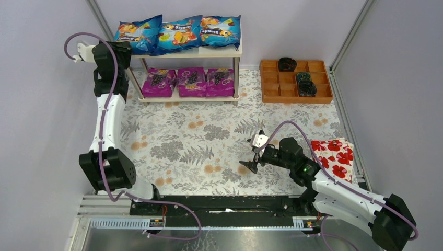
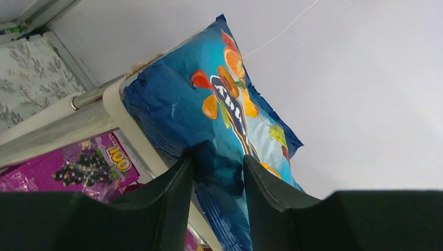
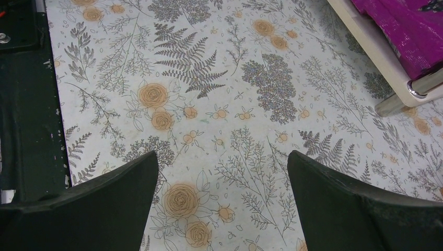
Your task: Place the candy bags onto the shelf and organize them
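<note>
The shelf (image 1: 219, 51) stands at the back of the table. Three blue candy bags (image 1: 180, 34) lie on its top board and three purple candy bags (image 1: 191, 81) on its lower board. My left gripper (image 1: 123, 48) is at the top board's left end, opening around the near end of the leftmost blue bag (image 1: 138, 34). In the left wrist view the gripper (image 2: 218, 167) is letting go of that blue bag (image 2: 219, 104), which rests on the shelf board (image 2: 112, 102); a purple bag (image 2: 89, 162) shows below. My right gripper (image 1: 251, 159) is open and empty above the floral tablecloth (image 3: 222, 162).
An orange compartment tray (image 1: 296, 95) with dark items stands right of the shelf. A white packet with red flowers (image 1: 334, 157) lies at the right edge by the right arm. The shelf's lower corner (image 3: 376, 47) and a purple bag (image 3: 402, 26) show in the right wrist view. Walls enclose the table.
</note>
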